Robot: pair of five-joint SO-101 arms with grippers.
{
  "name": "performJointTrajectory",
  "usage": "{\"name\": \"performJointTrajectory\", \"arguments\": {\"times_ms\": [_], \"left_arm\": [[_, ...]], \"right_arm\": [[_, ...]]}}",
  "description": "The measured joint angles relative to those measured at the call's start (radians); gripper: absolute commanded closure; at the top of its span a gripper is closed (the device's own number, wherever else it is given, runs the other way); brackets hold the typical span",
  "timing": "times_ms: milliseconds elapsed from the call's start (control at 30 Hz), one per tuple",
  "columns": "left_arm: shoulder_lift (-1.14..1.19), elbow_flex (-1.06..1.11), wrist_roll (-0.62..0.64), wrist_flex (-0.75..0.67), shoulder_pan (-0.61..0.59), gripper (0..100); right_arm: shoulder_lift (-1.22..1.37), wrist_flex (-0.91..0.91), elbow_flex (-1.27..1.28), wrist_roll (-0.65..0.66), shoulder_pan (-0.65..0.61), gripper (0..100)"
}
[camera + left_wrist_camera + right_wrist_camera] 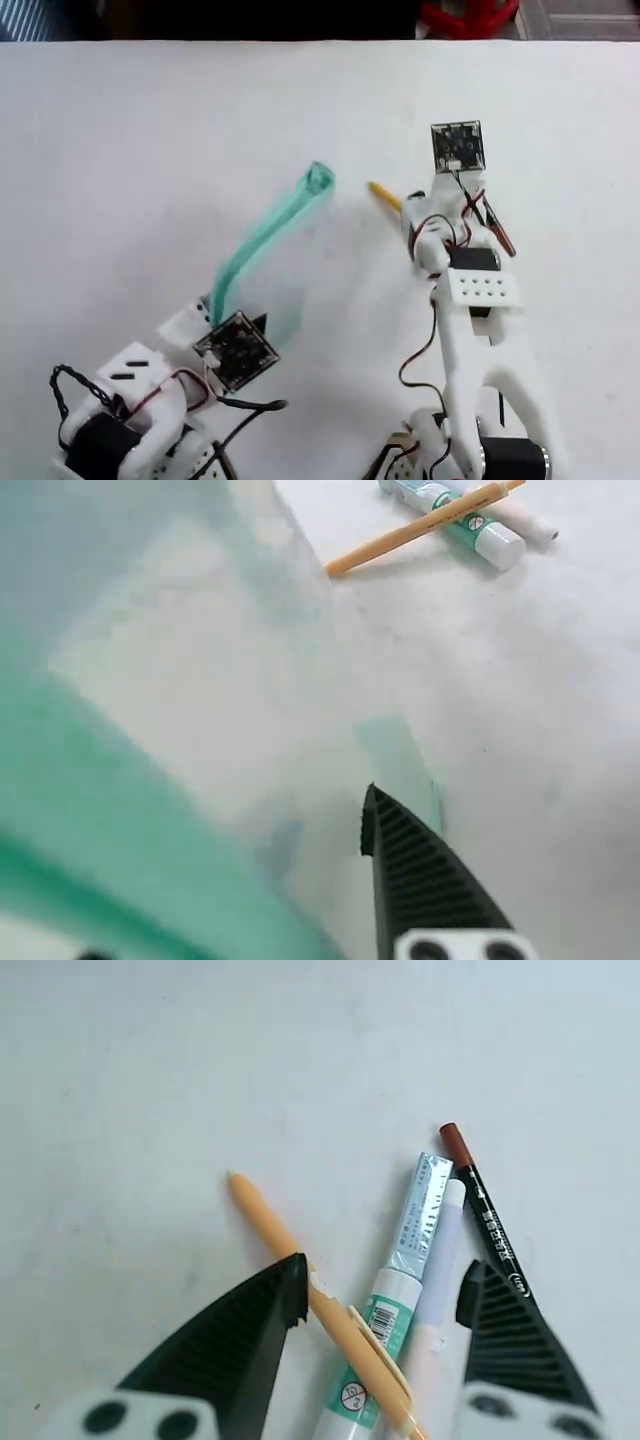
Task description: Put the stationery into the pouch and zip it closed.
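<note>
Here, left claw (pixel 212 312) grips pouch (pixel 265 235) edge, holding it raised for loading; right claw (pixel 383 1278) spread, straddling stationery (pixel 415 1220) for pickup.

The right gripper (pixel 385 1282) hangs wide open over a green-and-white tube (pixel 415 1230) on the white table (pixel 180 1070). An orange pen (pixel 262 1218) crosses the tube. A white stick (pixel 445 1260) lies against it, with a brown-capped black pen (pixel 487 1222) just beyond.

The pouch (pixel 268 235) is running from the left gripper (pixel 212 312), which is gripping its near end, toward the middle of the table (pixel 120 150) — the stationery (pixel 405 1250) is lying bunched to its right, between the spread fingers of the right gripper (pixel 385 1272).
</note>
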Motion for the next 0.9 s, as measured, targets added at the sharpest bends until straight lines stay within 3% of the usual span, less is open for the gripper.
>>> {"name": "performJointTrajectory", "arguments": {"times_ms": [267, 367, 567, 733, 900], "left_arm": [[0.003, -0.069, -0.003, -0.06, -0.008, 97], [0.005, -0.049, 0.006, -0.175, -0.012, 98], [0.017, 0.166, 0.183, -0.52, -0.011, 98], [0.017, 0.23, 0.207, -0.796, -0.011, 98], [0.017, 0.23, 0.216, -0.845, -0.011, 98]], "right_arm": [[0.0, 0.0, 0.0, 0.0, 0.0, 75.5], [0.0, 0.0, 0.0, 0.0, 0.0, 75.5], [0.0, 0.0, 0.0, 0.0, 0.0, 75.5], [0.0, 0.0, 0.0, 0.0, 0.0, 75.5], [0.0, 0.0, 0.0, 0.0, 0.023, 75.5]]}}
